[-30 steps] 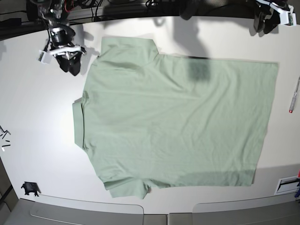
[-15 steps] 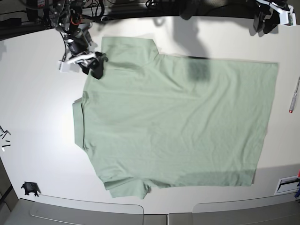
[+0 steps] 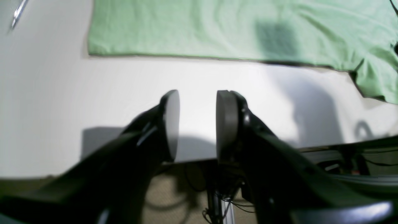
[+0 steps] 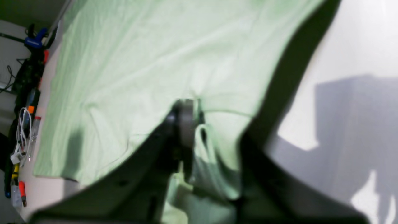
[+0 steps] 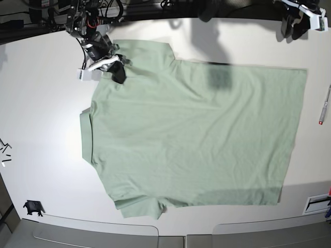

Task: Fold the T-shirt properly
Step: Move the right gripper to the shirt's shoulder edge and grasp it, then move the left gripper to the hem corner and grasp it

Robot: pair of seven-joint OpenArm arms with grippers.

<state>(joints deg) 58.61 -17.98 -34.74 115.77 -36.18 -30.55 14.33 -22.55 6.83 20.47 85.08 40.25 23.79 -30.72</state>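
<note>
The pale mint-green T-shirt [image 5: 196, 134] lies spread flat on the white table [image 5: 41, 103], collar band to the left and hem to the right. My right gripper [image 5: 118, 74] is down on the shirt at the seam of its far sleeve. In the right wrist view the right gripper [image 4: 214, 130] stands with its jaws apart around a raised fold of the T-shirt [image 4: 155, 46]. My left gripper [image 5: 291, 27] is open and empty at the far right table edge. In the left wrist view the left gripper [image 3: 197, 124] hovers over bare table, short of the T-shirt's edge [image 3: 217, 28].
A pen [image 5: 325, 106] lies right of the hem and also shows in the left wrist view [image 3: 18, 12]. A small black part [image 5: 32, 207] sits front left. A white tray [image 5: 316, 204] is front right. Tools and cables [image 4: 18, 149] lie beyond the shirt.
My right gripper has moved right from the bare table onto the shirt's far sleeve seam, bunching cloth between its jaws. The left arm has not moved.
</note>
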